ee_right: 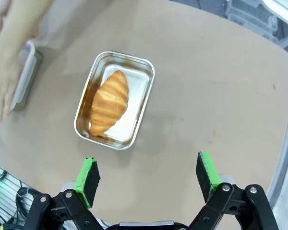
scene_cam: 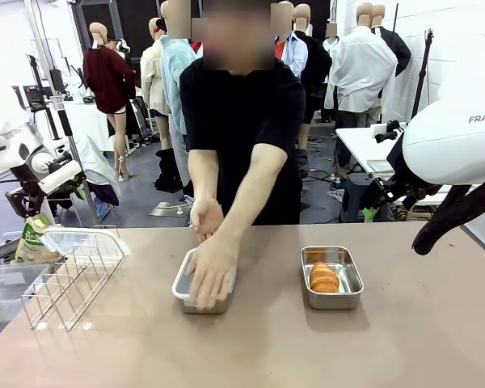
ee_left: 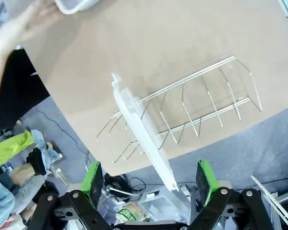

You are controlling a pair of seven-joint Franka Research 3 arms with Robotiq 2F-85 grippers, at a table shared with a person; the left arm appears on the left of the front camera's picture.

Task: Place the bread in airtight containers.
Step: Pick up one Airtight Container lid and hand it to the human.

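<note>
Left fingers hanging open over wire rack holding spare lid. Person's hands pressing lid onto left tin. Bread lying in uncovered right tin, right fingers spread open above. Next: fetching 1 lid, snapping it on right tin.

We read one piece of lettering: "FRAN", cut off by the picture's right edge, in dark letters on the white shell of the right arm. The print on the snack bag is too small for us to read.
</note>
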